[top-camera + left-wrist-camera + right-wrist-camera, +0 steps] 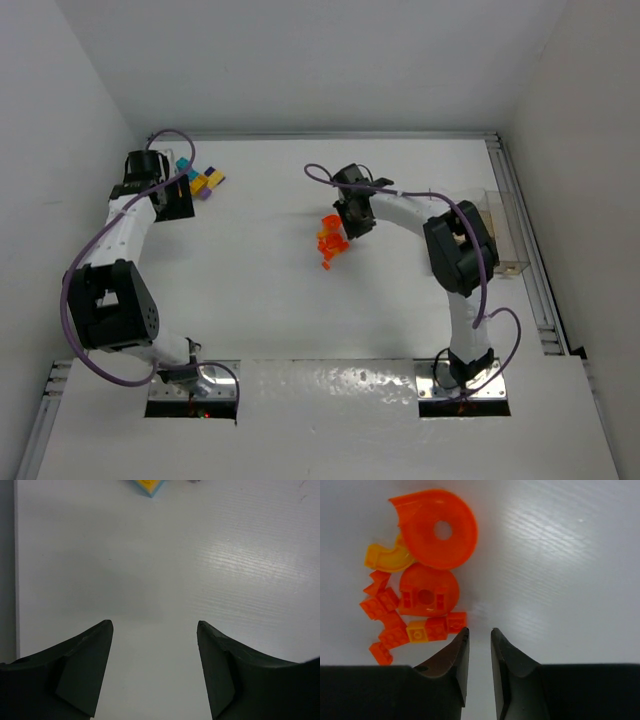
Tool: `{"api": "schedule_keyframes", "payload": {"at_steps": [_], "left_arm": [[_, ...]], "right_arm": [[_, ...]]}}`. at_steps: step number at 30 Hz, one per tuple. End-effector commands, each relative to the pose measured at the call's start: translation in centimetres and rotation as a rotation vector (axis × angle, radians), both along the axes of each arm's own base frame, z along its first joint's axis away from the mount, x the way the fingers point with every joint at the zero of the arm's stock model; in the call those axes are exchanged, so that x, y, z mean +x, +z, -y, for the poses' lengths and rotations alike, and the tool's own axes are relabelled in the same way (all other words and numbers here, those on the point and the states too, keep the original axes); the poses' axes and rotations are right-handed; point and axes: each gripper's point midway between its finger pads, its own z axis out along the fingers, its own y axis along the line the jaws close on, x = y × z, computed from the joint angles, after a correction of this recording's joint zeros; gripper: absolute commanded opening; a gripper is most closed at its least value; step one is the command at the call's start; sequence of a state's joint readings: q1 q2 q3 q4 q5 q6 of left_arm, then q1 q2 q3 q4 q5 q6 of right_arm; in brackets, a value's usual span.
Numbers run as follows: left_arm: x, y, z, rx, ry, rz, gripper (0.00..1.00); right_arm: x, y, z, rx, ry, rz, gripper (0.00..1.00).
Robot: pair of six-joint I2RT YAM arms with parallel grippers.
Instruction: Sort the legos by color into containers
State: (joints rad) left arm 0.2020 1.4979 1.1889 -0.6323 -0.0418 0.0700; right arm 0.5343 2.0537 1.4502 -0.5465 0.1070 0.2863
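A pile of orange legos (330, 240) lies mid-table; in the right wrist view it (420, 600) holds a big round orange piece (437, 530), a yellow curved piece (387, 557) and small bricks. My right gripper (480, 629) (345, 228) hovers just right of the pile, jaws a narrow gap apart with bare table between them; its left fingertip is beside a small orange brick (455, 621). A second cluster of yellow, purple and teal legos (205, 180) lies far left. My left gripper (155, 625) (172, 198) is open and empty near it. The clear containers (505, 235) stand at the right edge.
A yellow and teal brick (149, 486) shows at the top edge of the left wrist view. The right arm's elbow (458, 250) covers part of the containers. White walls close in the table on the left, back and right.
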Motion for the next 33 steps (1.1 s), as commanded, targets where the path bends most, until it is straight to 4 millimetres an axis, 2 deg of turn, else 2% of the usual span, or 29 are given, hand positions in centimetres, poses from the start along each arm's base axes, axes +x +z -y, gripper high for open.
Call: {"api": "schedule_keyframes", "payload": {"at_steps": [1, 10, 16, 19, 22, 27, 28, 31, 33], "left_arm": [[1.1, 1.5, 0.5, -0.010, -0.017, 0.067, 0.66], [1.1, 1.7, 0.2, 0.000, -0.010, 0.067, 0.67], [1.2, 1.7, 0.2, 0.001, -0.008, 0.071, 0.67], [1.2, 1.8, 0.2, 0.001, -0.009, 0.073, 0.67], [1.2, 1.8, 0.1, 0.002, -0.007, 0.073, 0.67], [1.1, 2.1, -0.1, 0.015, -0.004, 0.078, 0.67], [1.1, 2.0, -0.1, 0.018, -0.003, 0.076, 0.67], [1.0, 2.1, -0.2, 0.024, -0.002, 0.076, 0.67], [1.0, 2.0, -0.1, 0.021, 0.001, 0.073, 0.67]], "right_arm": [[-0.6, 0.3, -1.4, -0.019, 0.061, 0.018, 0.24], [-2.7, -1.6, -0.9, -0.038, 0.037, -0.029, 0.27], [-2.3, -2.3, -0.7, -0.055, 0.030, -0.013, 0.27], [-1.9, -2.5, -1.2, -0.038, 0.043, -0.002, 0.35], [-1.2, -2.6, -1.8, -0.029, 0.061, 0.008, 0.37], [-0.8, -3.0, -2.1, -0.025, 0.069, 0.011, 0.36], [-0.8, -3.0, -2.1, -0.024, 0.064, 0.012, 0.31], [-0.8, -3.1, -2.2, -0.018, 0.063, 0.013, 0.29], [-0.8, -3.2, -2.3, -0.012, 0.065, 0.011, 0.24]]}}
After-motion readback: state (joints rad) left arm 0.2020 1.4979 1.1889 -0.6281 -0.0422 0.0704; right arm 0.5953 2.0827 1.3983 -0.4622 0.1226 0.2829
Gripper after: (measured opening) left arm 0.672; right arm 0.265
